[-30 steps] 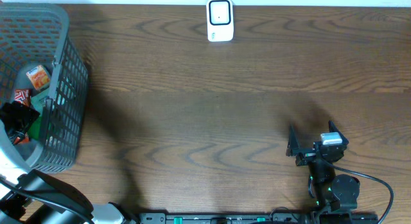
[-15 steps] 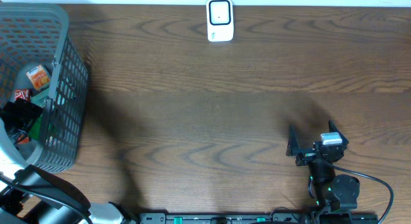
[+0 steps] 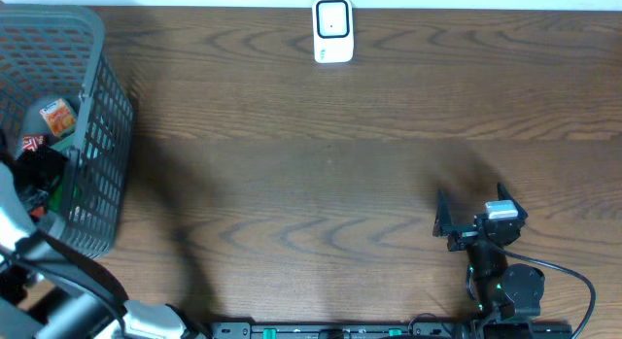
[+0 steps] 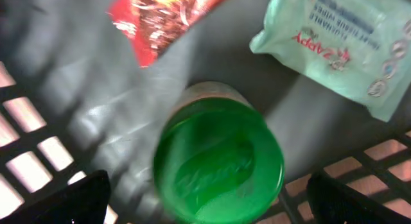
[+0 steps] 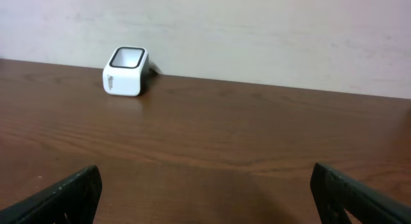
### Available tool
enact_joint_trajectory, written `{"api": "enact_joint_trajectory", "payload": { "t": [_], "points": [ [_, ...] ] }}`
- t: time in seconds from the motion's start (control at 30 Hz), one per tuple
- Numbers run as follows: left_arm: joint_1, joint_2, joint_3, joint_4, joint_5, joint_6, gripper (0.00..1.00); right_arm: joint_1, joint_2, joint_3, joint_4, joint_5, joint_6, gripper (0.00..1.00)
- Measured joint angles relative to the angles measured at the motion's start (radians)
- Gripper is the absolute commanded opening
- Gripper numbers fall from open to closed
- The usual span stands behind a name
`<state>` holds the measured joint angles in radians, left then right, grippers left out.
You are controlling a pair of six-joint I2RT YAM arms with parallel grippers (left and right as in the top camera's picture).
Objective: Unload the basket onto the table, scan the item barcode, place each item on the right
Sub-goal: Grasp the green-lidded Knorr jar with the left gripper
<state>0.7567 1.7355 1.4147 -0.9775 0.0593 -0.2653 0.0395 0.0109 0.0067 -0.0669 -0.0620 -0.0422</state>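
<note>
I read the left end effector (image 4: 209,197) as wide: in the left wrist view its two dark fingertips (image 4: 87,195) sit at the bottom corners of the frame, well apart, and nothing is clamped between them; it hangs inside the grey basket (image 3: 97,106) at the left edge of the counter (image 3: 321,184). Directly below it a green-lidded container (image 4: 218,160) stands on the basket floor, seen from above, lid up, slightly blurred; I cannot tell whether the fingertips touch it. A red packet (image 4: 160,18) lies beyond the container towards the top of the same view; a pale green wipes pack (image 4: 340,51) lies at the upper right, apart from the container; no barcode is legible on any of the three. In the overhead view the left end effector (image 3: 44,174) shows as a dark mass within the basket, with an orange packet (image 3: 58,116) beside it further in. The right end effector (image 3: 473,208) is also wide and holds nothing; it is well above bare counter at the right near side, well apart from the basket. The white scanner (image 3: 332,30) stands at the far edge of the counter, centre, against the wall (image 5: 257,31); in the right wrist view the scanner (image 5: 126,71) appears at the upper left, window facing up, with open counter between it and the fingers.
</note>
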Motion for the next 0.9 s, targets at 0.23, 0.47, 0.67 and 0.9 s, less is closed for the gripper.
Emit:
{"api": "enact_joint_trajectory", "payload": {
  "t": [0.23,0.47,0.67,0.9],
  "points": [
    [-0.013,0.072,-0.001,0.035,0.009,0.0,0.98,0.0,0.0,0.0,0.0,0.0,0.0,0.99],
    [-0.013,0.079,-0.001,0.036,-0.018,0.003,0.98,0.0,0.0,0.0,0.0,0.0,0.0,0.99],
    [-0.013,0.109,-0.001,0.037,-0.036,0.008,0.98,0.0,0.0,0.0,0.0,0.0,0.0,0.99],
    [-0.013,0.179,-0.001,0.036,-0.04,0.034,0.98,0.0,0.0,0.0,0.0,0.0,0.0,0.99]
  ]
}}
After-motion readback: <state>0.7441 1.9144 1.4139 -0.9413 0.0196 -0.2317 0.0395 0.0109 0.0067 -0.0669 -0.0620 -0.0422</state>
